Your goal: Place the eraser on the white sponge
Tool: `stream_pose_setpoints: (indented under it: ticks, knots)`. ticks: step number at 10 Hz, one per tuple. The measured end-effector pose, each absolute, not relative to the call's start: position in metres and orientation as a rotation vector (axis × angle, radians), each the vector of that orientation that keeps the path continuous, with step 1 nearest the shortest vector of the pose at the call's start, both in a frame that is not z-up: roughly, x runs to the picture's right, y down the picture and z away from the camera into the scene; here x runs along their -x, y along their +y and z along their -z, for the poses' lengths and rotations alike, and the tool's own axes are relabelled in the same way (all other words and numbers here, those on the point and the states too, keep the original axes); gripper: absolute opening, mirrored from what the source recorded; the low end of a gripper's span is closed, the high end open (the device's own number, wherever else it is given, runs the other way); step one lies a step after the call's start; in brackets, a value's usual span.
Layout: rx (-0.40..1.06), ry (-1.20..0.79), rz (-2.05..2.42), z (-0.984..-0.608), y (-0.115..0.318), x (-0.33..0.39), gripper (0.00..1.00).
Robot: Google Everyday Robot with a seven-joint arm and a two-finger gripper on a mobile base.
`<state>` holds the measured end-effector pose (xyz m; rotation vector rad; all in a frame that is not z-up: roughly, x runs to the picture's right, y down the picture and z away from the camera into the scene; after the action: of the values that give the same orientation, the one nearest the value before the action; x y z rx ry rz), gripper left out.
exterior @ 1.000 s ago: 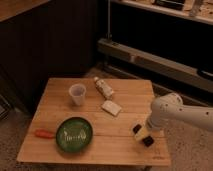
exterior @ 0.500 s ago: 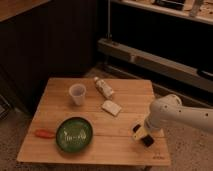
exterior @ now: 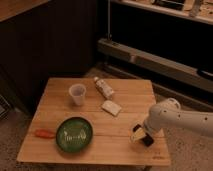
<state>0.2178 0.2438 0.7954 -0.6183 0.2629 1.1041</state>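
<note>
We see barely any shift since before — the gripper (exterior: pixel 142 137) stays low at the desk's (exterior: pixel 125 90) front right, eraser (exterior: pixel 136 133) at its jaws; we cannot tell their state. The white sponge (exterior: pixel 111 107) lies diagonally, well apart.

Light wooden table (exterior: pixel 115 127), rectangular, plank-topped. Carries at the back left a translucent plastic cup (exterior: pixel 77 93), upright. Just right of that, a white bottle (exterior: pixel 104 87) with a label, lying on its side. In front of the bottle, near the middle, the white sponge (exterior: pixel 111 107), lying flat. At the front left, a round green dish (exterior: pixel 74 134), with a slim orange-red thing (exterior: pixel 44 133) just beside it on the left. Near the front right corner, the eraser (exterior: pixel 135 134), right at the gripper (exterior: pixel 142 137); resting on the wood.
</note>
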Motion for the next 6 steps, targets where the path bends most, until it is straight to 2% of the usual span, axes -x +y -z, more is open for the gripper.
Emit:
stream_pose_setpoints:
  ticks: [6]
  knots:
    - [0.621,0.262,-1.106,-0.814,0.249,-0.219,1.00]
